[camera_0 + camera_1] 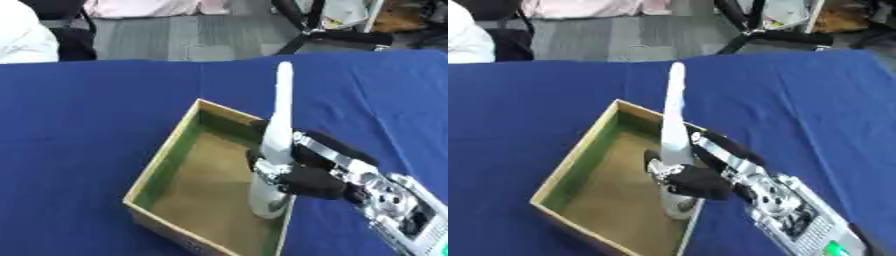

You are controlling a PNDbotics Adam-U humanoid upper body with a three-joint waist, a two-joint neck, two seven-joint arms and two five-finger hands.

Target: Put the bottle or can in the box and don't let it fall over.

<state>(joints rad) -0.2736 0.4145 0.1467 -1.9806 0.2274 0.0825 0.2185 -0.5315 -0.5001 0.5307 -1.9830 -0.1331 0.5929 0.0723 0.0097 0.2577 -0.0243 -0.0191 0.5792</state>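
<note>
Right at the bottom corner, closest in, the robot's right arm (pixel 798 220) comes up from the lower right, silver plates and black casing, a small green light glowing near its lower end. At its end the right hand (pixel 302 180) has its black fingers curled round the body of the bottle (pixel 273 165), gripping it about the middle. The bottle is white, tall and slender, with a long tapering neck that points almost straight up, tilted just a touch; it stands upright with its base down inside the box (pixel 162 165), tucked against the right-hand wall near the front corner. I can't tell whether the base is resting on the floor of the box or held just above it, since the fingers and the wall crowd that spot. The box is open-topped, shallow, with pale wooden rims, green along the inner walls and a brownish floor, sitting askew on the table so that one corner points away from the robot. Nothing else lies inside it apart from the bottle. Around it spreads the blue tablecloth (pixel 87 110), covering the table from edge to edge. Beyond the far edge there's grey flooring (pixel 192 35) and the black legs of some stand (pixel 772 37).
</note>
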